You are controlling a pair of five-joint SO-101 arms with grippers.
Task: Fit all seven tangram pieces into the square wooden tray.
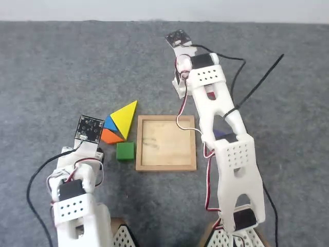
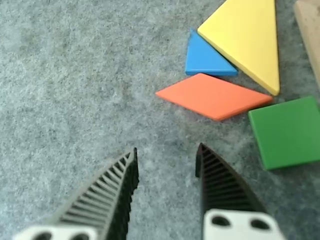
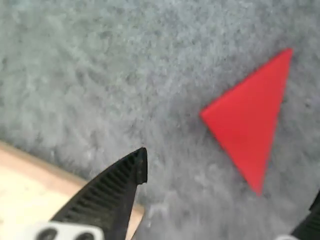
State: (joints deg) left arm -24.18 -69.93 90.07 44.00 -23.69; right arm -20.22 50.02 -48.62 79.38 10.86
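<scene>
Beside the tray, the yellow triangle, blue triangle, orange piece and green square lie grouped. The left gripper hangs near the orange piece, jaws spread. The right gripper, jaws spread, hangs beside the red triangle.

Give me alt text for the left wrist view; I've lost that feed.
The left pincer hangs open and empty over grey carpet, an orange parallelogram just ahead of its tips. Past that lie a blue triangle and a yellow triangle; a green square sits beside the parallelogram.
</scene>
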